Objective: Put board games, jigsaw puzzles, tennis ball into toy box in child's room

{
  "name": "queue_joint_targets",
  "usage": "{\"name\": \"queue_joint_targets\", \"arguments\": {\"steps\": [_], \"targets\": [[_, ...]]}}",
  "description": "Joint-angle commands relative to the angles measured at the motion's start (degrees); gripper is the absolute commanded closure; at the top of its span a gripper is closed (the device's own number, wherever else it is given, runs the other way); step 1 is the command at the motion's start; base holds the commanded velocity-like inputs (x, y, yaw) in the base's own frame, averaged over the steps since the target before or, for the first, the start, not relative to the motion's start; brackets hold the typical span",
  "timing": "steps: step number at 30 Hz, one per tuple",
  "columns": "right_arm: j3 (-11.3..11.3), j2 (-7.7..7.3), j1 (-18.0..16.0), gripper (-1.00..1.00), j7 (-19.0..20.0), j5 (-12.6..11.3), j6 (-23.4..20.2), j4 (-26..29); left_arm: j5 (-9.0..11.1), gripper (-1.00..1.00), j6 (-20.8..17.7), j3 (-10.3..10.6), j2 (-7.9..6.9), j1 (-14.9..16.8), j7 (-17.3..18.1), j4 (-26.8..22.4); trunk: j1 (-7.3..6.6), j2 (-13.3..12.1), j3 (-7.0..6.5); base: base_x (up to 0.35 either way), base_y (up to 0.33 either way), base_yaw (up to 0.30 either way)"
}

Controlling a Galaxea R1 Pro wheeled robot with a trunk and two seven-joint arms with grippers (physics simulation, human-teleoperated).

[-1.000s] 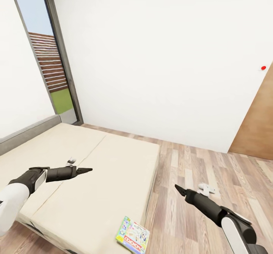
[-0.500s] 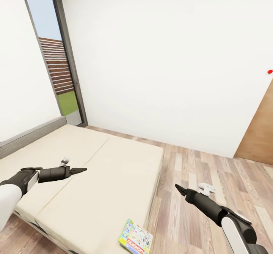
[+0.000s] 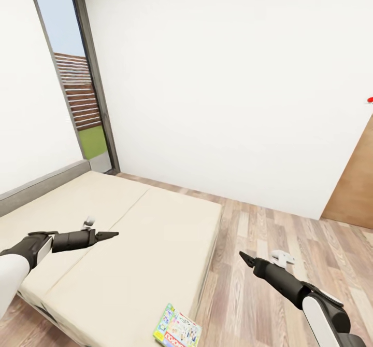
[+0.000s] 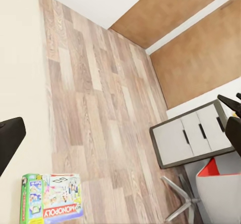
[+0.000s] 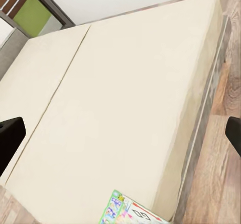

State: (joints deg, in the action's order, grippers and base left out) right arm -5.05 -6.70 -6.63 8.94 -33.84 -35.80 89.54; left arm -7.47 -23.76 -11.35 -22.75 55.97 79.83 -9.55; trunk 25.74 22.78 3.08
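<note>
One board game point(image 3: 177, 331), a green-edged Monopoly box, lies flat on the near corner of the cream bed point(image 3: 134, 222). It also appears in the left wrist view point(image 4: 51, 197) and, partly cut off, in the right wrist view point(image 5: 128, 213). My left gripper point(image 3: 111, 234) hovers over the mattress, well beyond the box. My right gripper point(image 3: 243, 257) hangs over the wood floor beside the bed. In both wrist views the fingers point(image 4: 10, 141) point(image 5: 10, 138) stand wide apart with nothing between them. The jigsaw puzzles, tennis ball and toy box are out of view.
A tall window point(image 3: 77, 93) stands behind the bed's grey headboard point(image 3: 41, 183). Brown wardrobe doors point(image 3: 352, 186) are at the right. The left wrist view shows the table's white drawer unit point(image 4: 193, 133) and a red chair point(image 4: 221, 184) across the plank floor point(image 4: 100, 108).
The camera has turned, shifting the whole view; the board game now sits lower and further left in it. My left arm has drawn back slightly. The right arm holds its pose.
</note>
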Motion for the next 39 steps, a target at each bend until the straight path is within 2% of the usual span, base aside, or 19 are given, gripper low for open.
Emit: {"name": "queue_joint_targets", "arguments": {"steps": [1,19,27,39], "targets": [[-0.11,-0.01,-0.05,-1.0,0.22,-0.01,-0.32,0.01,-0.58,-1.0,-0.6,-0.49,0.01,0.02,0.3,-0.03,0.04,0.14,0.14,0.045,-0.125,0.002],[0.11,-0.44,-0.05,-1.0,0.76,-0.03,1.84,0.01,-0.48,-1.0,-0.66,-0.59,0.39,-0.16,0.32,-0.03,0.04,0.14,0.08,0.017,-0.035,0.019],[0.14,-0.48,-0.05,-1.0,0.73,-0.03,1.98,0.02,-0.48,-1.0,-0.62,-0.59,0.43,-0.16,0.33,-0.03,0.04,0.14,-0.25,0.074,-0.172,0.21],[0.21,-0.42,-0.05,-1.0,0.72,-0.01,2.0,0.03,-0.53,-1.0,-0.66,-0.52,0.53,-0.16,0.33,-0.03,0.04,0.14,-0.9,0.007,-0.037,0.241]]}}
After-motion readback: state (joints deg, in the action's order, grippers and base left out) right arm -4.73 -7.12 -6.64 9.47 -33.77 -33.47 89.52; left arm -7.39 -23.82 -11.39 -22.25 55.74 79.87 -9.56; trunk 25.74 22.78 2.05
